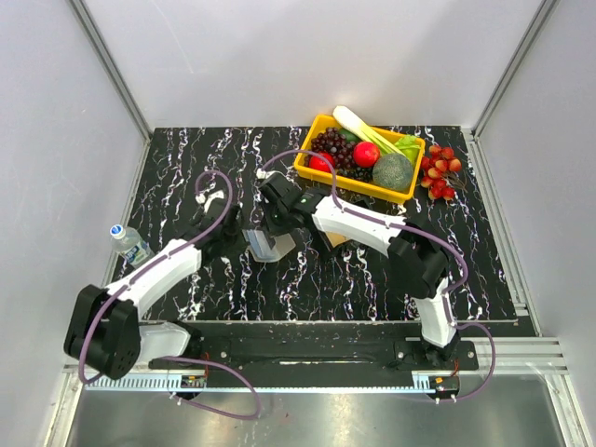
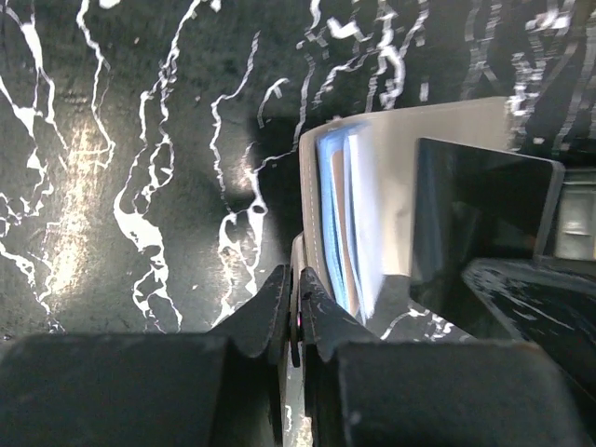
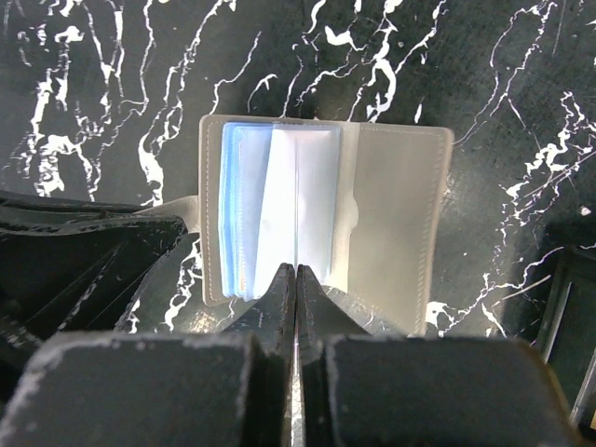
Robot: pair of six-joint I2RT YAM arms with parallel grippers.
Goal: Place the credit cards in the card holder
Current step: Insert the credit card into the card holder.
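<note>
Left tool pinches a cover edge of the card holder (right tool clenched at its near edge).

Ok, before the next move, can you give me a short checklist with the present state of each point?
1. Card holder lies open on the table: ok.
2. Left end effector shut on the holder's cover edge: ok.
3. Right end effector shut on a clear sleeve, lifting it: ok.
4. Credit card held in either end effector: not ok, none seen.
5. Pocket under the lifted sleeve free for a card: cannot tell.
</note>
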